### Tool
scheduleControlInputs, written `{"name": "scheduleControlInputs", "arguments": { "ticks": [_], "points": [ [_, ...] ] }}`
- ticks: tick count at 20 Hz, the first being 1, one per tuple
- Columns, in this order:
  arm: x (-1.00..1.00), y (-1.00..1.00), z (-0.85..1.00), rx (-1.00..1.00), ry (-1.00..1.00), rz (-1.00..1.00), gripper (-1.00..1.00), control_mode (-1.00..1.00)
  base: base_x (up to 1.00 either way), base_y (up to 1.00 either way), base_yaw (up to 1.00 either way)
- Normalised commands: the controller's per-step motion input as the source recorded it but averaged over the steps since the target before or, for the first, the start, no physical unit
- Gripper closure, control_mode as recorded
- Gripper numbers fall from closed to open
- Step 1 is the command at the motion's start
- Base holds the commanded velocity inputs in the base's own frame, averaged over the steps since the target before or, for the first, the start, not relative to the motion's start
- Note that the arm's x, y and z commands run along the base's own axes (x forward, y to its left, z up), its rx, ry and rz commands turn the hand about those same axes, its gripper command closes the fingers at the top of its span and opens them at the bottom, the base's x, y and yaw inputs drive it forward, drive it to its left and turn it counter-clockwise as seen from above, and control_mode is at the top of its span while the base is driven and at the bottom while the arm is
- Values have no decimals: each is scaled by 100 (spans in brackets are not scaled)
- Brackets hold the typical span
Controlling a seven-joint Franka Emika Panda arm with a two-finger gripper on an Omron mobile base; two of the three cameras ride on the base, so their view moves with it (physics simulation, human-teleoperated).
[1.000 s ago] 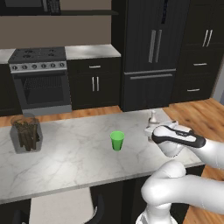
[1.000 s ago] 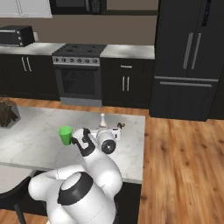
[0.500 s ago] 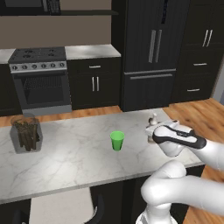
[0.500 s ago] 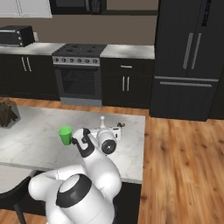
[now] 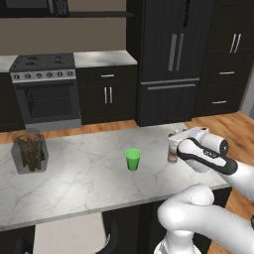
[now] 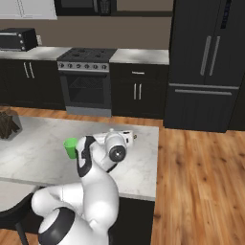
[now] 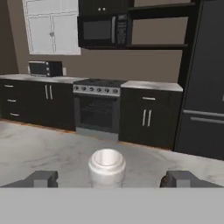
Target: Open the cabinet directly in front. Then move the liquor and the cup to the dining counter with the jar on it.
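The robot's gripper (image 7: pixel 109 178) is hanging wide open at the near right end of the dining counter (image 5: pixel 74 183). Its two dark fingertips (image 7: pixel 41 178) are standing far apart, one on each side of the liquor (image 7: pixel 106 167), and they are not touching it. The hand is holding nothing.

The liquor is standing upright on the marble, right between the open fingers. From the hand's camera I am seeing its round pale top. From the left base camera only a small part of the bottle (image 5: pixel 172 151) is peeking out beside the white arm. I cannot read any words on its label.

The cup (image 5: pixel 132 159) is sitting to the left of the bottle, near the middle of the counter, well apart from it. It is bright green and standing upright.

Far to the left, the jar (image 5: pixel 30 150) with brown sticks is standing near the left end of the same counter.

Farther back, across the wood floor, a stove (image 5: pixel 45 88) is sitting among dark cabinets, and a tall dark fridge (image 5: pixel 171 59) is standing to its right. I cannot read any writing anywhere.
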Motion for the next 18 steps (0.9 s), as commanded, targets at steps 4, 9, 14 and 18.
{"name": "scheduleControlInputs", "arguments": {
  "ticks": [4,9,14,18],
  "points": [
    [-13,1,100,0,0,0,-100,-100,0,0,0],
    [-47,1,100,0,17,0,-100,-100,0,0,0],
    [-98,0,88,0,13,0,-100,-100,0,0,0],
    [-100,-7,-3,0,-23,0,-100,-100,0,0,0]
  ]
}}
